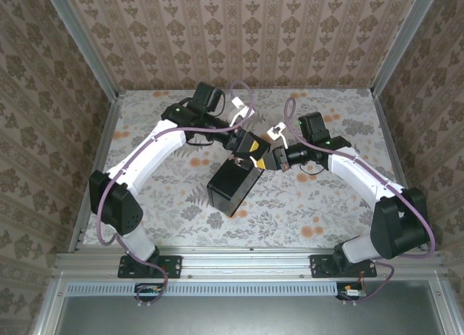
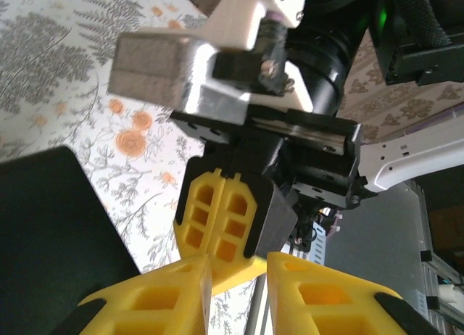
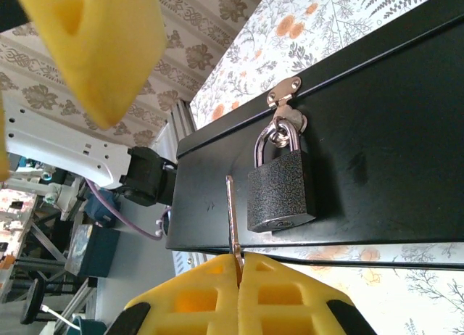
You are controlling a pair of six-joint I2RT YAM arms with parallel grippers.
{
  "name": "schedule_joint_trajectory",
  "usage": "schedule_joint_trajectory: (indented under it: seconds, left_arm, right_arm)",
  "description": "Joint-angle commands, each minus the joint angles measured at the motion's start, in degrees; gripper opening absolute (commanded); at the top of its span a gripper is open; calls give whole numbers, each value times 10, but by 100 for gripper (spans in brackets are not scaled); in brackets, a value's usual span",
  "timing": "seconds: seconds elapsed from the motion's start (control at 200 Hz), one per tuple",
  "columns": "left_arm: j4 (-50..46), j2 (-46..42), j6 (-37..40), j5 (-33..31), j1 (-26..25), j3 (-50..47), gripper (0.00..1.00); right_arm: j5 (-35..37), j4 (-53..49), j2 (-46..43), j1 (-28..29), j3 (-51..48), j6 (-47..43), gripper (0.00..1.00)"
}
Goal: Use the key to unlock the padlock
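Dark grey and speckled, the padlock (image 3: 283, 186) is hanging by its silver shackle from the hasp (image 3: 284, 93) on the side wall of the black box (image 3: 391, 132). Its body is lying flat against that wall and reaching down close to the wall's edge in your right wrist view.

Your right gripper (image 3: 239, 266) is pressing its yellow jaws together on the key (image 3: 231, 212). The thin blade is pointing out edge-on just beside the padlock's body, with a narrow strip of box wall showing between them.

Your left gripper (image 2: 239, 295) is hovering nose to nose with the right one, its jaws standing partly apart with nothing between them and a sliver of worktop showing through the gap. You are working with very little room between the two grippers.

From above, the box is sitting skewed near the middle of the floral worktop (image 1: 319, 204), one corner pointing toward the arm bases. It is lying well apart from the aluminium rails (image 1: 96, 168) at the worktop's edges, and bare surface is lying open on every side of it.
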Motion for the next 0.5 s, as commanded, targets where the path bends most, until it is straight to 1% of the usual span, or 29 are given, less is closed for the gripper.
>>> schedule_joint_trajectory:
  seconds: [0.0, 0.115, 0.25, 0.43, 0.495]
  left_arm:
    - [-59, -16, -5, -22, -3, -6, 27]
    - [-71, -10, 11, -43, -5, -10, 28]
    - [-76, 2, 22, -36, -5, -1, 28]
    - [-90, 3, 44, -6, -7, -4, 26]
    - [-99, 4, 51, -4, -9, -6, 26]
  right_arm:
    - [-37, 14, -9, -2, -3, -21, 0]
    - [-54, 19, -14, -2, -2, -21, 0]
    - [-59, 20, -19, -3, -5, -20, 0]
    - [-59, 25, -18, -5, -4, -16, 0]
    - [-60, 26, -15, -6, -2, -14, 0]
